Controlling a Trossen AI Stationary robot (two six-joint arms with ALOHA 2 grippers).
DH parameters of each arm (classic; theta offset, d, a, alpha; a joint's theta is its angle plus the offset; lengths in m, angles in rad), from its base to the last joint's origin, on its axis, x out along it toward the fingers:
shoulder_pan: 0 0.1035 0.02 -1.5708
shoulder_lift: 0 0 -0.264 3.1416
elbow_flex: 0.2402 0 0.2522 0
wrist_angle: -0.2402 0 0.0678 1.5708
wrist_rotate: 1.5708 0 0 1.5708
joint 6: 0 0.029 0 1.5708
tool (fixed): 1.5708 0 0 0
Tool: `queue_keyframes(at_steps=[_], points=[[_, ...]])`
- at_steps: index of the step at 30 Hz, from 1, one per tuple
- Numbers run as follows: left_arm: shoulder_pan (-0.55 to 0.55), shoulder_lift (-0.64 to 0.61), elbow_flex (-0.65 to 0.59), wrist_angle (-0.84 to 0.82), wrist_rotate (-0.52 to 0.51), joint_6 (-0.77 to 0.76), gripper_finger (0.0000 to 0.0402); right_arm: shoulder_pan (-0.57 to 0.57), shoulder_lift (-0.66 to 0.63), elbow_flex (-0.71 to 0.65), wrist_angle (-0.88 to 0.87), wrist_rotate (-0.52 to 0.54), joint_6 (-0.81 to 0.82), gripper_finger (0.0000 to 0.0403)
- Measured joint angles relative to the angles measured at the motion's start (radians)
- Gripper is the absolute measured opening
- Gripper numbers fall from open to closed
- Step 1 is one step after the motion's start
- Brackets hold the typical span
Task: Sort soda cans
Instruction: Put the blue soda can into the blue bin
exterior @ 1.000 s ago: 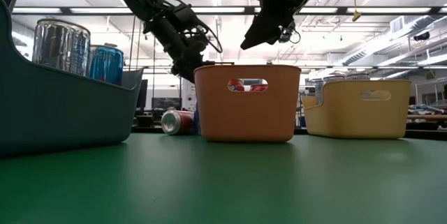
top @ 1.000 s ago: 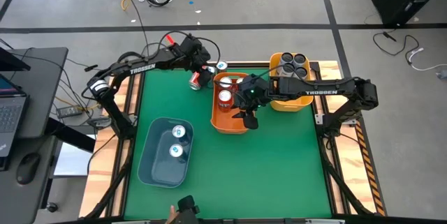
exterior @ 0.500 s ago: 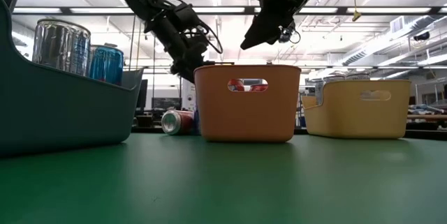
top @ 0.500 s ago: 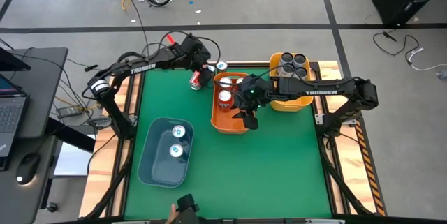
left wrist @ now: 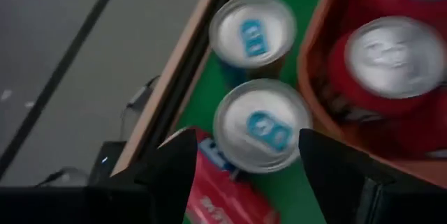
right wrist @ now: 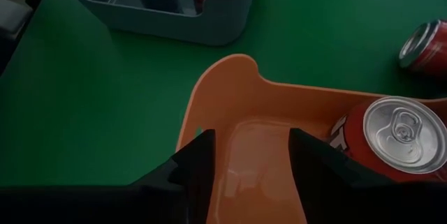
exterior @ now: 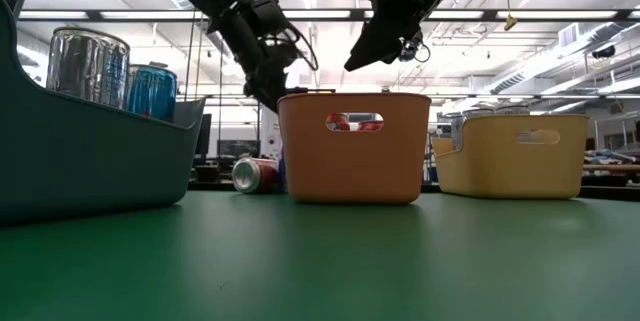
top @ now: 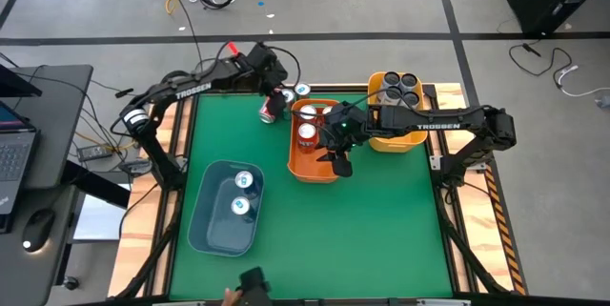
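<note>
Since the earlier frame, left tool [left wrist: 237, 175] has lifted slightly at the counter's [top: 315, 220] far edge, fingers apart over a teal can [left wrist: 262, 125]. Fallen red can [top: 268, 109] remains unsorted. Right tool [top: 339, 161] hovers over the orange bin [top: 303, 170], empty, fingers apart.

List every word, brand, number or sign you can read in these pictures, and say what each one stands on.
"TROSSEN" in white, on the dark left arm, high view.
"TROSSEN" in white, on the dark right arm, high view.
"...SEN", only the end of the word, on the left arm's link at the top of the low view.
White lettering on the red metal can lying on its side: too blurred to read.
Blue tab marks on the white-topped teal can: not legible.
</note>
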Motion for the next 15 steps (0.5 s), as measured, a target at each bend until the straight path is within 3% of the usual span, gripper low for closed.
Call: queue_keyframes(at_steps=[4,15], points=[[0.0,0.0,0.034,-0.003,0.058,-0.01,0.0257,0.001,0.0,0.0,0.0,-0.001,-0.003,0.0166],[-0.003,0.006,0.036,-0.026,0.06,-0.052,0.0314,0.003,0.001,-0.048,0.015,-0.026,0.0,0.0167]])
